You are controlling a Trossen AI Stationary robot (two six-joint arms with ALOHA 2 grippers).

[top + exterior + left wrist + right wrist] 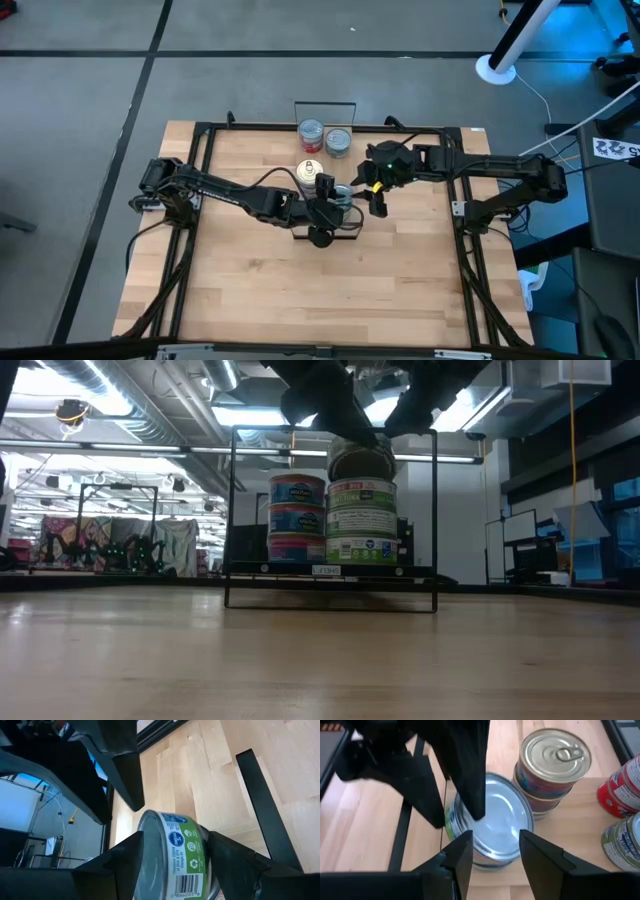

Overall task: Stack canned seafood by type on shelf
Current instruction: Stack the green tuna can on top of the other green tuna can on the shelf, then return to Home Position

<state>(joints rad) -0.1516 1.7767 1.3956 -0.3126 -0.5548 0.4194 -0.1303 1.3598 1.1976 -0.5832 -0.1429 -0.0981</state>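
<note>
- Gripping a green-labelled tin (182, 857) between its fingers (120, 865), the left gripper (322, 203) holds it tilted over the green stack (361, 525) on the shelf (330, 571), centre of the low view, probably to seat it with its own kind.
- Hovering just right of it in the high view, the right gripper (378, 190) has its fingers (462, 855) apart and empty, likely to steady or stay clear.
- Beside the green stack stands a blue-labelled stack (297, 518); two more tins (325, 137) wait at the back of the shelf (250, 290).
</note>
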